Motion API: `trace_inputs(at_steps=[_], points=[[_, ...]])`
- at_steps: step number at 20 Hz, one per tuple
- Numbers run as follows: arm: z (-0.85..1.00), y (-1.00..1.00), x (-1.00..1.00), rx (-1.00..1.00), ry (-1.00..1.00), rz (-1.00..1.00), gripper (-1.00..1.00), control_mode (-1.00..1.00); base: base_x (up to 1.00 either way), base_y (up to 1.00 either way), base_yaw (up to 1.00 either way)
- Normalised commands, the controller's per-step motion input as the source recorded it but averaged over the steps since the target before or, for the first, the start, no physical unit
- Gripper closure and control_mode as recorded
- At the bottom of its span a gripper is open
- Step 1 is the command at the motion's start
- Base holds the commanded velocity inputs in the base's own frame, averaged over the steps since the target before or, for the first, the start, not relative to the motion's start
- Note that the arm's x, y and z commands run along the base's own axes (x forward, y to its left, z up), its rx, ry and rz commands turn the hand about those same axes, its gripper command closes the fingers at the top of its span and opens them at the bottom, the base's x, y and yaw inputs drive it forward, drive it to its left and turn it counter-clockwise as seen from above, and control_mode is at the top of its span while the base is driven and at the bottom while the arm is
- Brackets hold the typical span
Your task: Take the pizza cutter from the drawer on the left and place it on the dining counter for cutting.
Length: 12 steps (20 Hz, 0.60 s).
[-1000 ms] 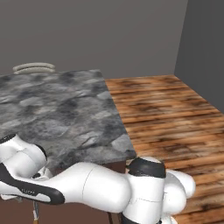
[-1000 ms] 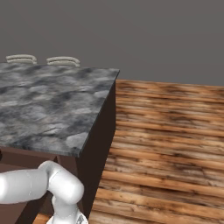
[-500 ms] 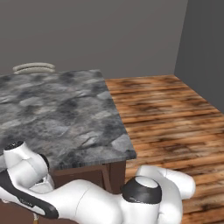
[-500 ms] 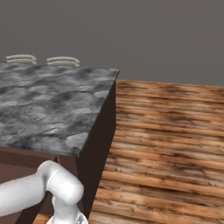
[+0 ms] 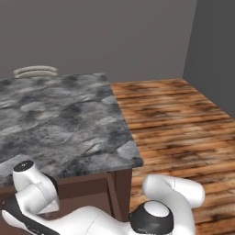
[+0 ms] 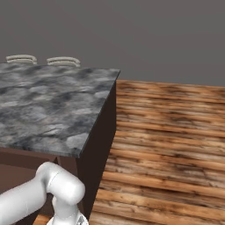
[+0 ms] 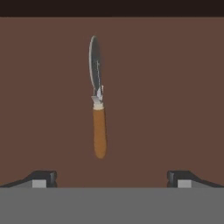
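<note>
While the dining counter (image 5: 64,124) spreads its marbled stone above the arm, the drawer (image 7: 175,96) shows its brown floor beneath the claw (image 7: 112,178). Its jaws stand wide apart, holding nothing. Just ahead, centred between the fingertips (image 7: 43,178), lies the pizza cutter (image 7: 98,100), orange handle nearest, untouched.

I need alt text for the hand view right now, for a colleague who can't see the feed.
The pizza cutter lies on the brown floor of the drawer, orange handle toward the camera and silver wheel pointing away. The gripper is open, its two dark fingertips wide apart at the bottom, with the cutter's handle roughly centred between them and untouched.
</note>
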Motion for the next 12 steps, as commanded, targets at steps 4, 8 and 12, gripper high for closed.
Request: trace_inputs(at_steps=[4,8,12], points=[[-0.41,0.0,0.01,0.04,-0.01,0.0,-1.0,-1.0,0.0,0.0,0.0],[-0.19,0.0,0.02,0.0,0.0,0.0,-1.0,-1.0,0.0,0.0,0.0],[-0.11,0.0,0.01,0.0,0.0,0.0,-1.0,-1.0,0.0,0.0,0.0]])
